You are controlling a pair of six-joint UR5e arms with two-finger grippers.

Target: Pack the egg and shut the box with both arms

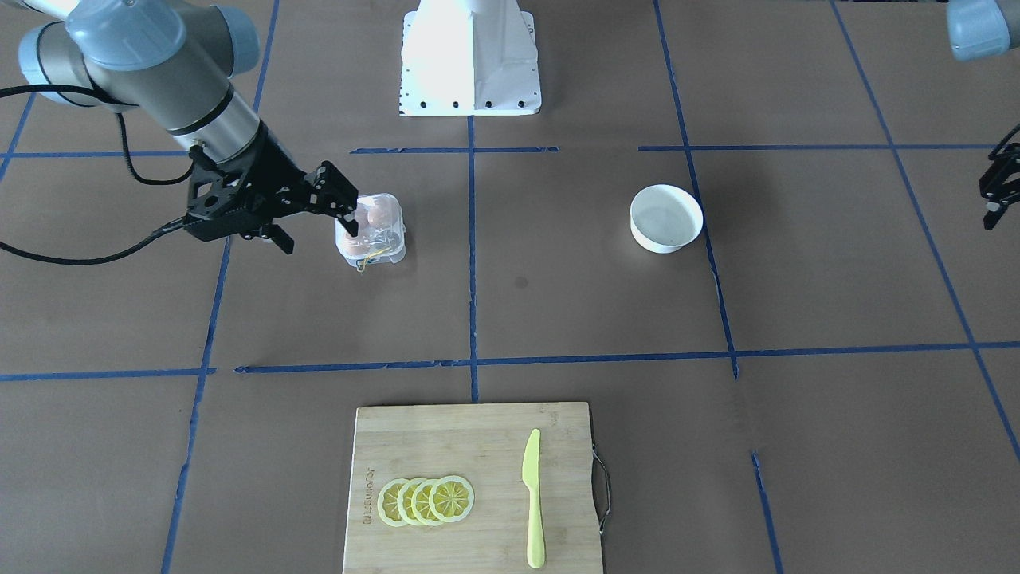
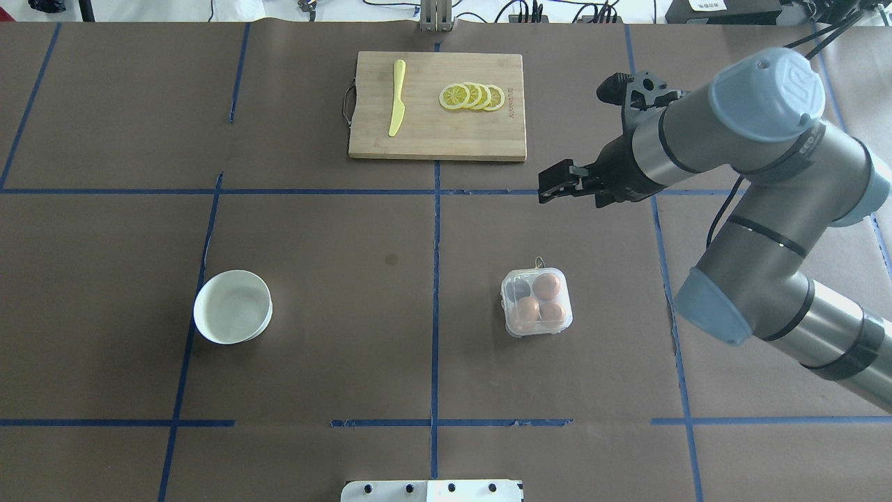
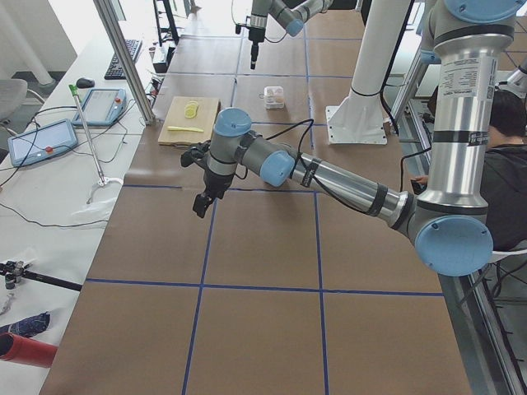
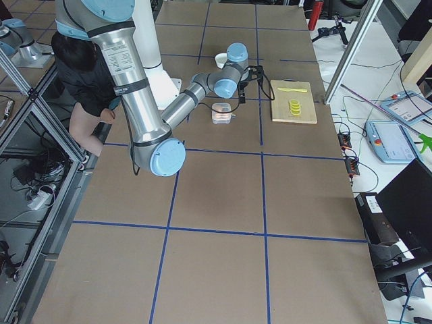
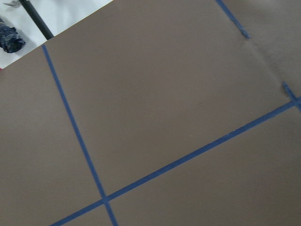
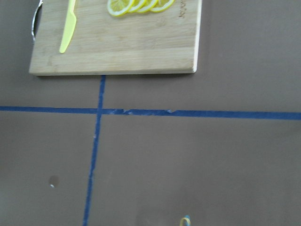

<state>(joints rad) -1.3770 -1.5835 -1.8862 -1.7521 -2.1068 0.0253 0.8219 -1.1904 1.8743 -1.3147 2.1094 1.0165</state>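
Box [image 2: 536,301]: three eggs [image 2: 548,285] seated, one cell vacant. Right gripper [image 1: 319,231] spread wide, empty, raised near closed box, probably drawing away. Left gripper [image 1: 994,191] well apart; open.

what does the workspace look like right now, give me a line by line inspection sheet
surface: brown table with a blue tape grid; one small dark spot.
job's things: clear box holds three eggs; the fourth cell looks empty; the lid looks down.
clutter: empty white bowl; cutting board with a yellow knife and lemon slices.
grippers: right claw open, holding nothing, raised near the box; left claw off at the table's side, open.
cables: black cable loops from the right arm.
surroundings: seated person; tablets on a side bench.
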